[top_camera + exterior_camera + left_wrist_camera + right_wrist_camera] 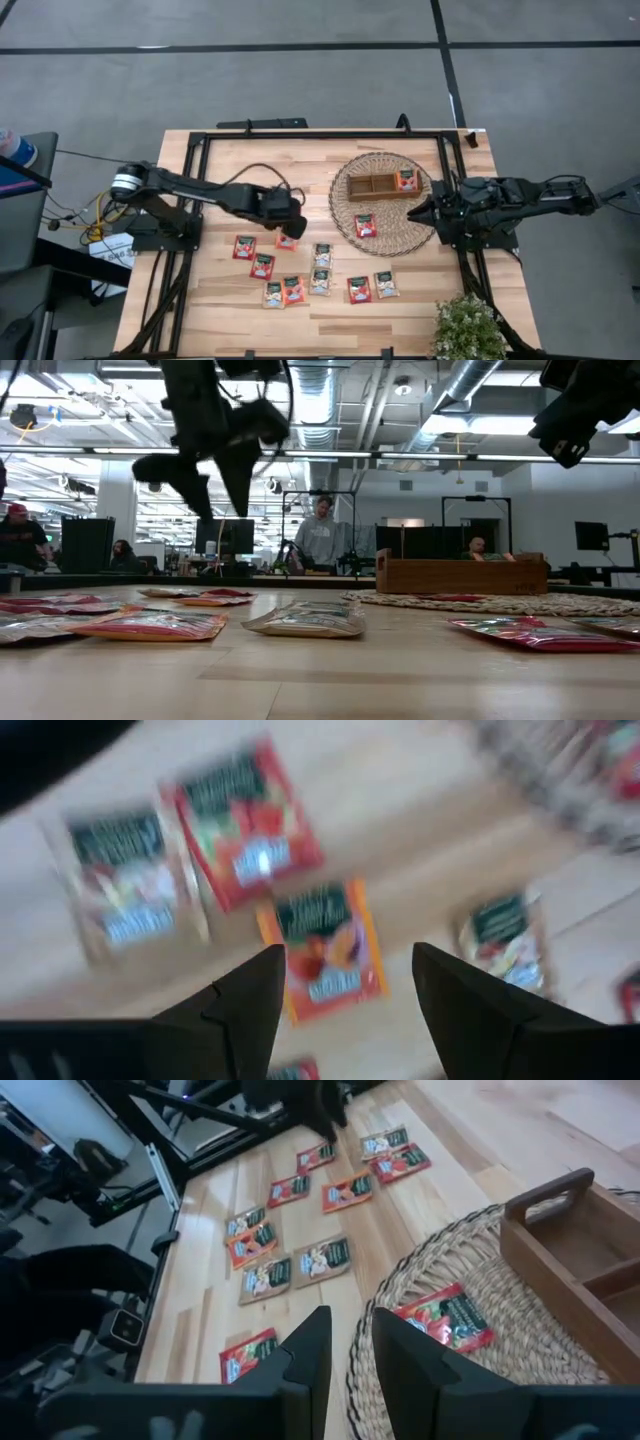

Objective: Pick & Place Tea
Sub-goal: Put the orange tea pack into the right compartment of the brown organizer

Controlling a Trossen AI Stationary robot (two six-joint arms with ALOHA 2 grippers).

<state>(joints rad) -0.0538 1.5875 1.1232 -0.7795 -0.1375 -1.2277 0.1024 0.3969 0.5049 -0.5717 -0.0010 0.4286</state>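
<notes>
Dark fingers of the left gripper point(345, 985) hang apart, empty, over an orange sachet point(325, 952); drop straight, pinch one edge. Right gripper point(418, 213), narrowly parted, waits at three o'clock.

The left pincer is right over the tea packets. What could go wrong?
1. The left pincer hangs open above an orange tea sachet. Other sachets lie close by, like the red one, so coming down it might nudge them or pinch two.
2. The sachets lie flat on the wooden table, so the fingers may slide over one instead of lifting it.
</notes>
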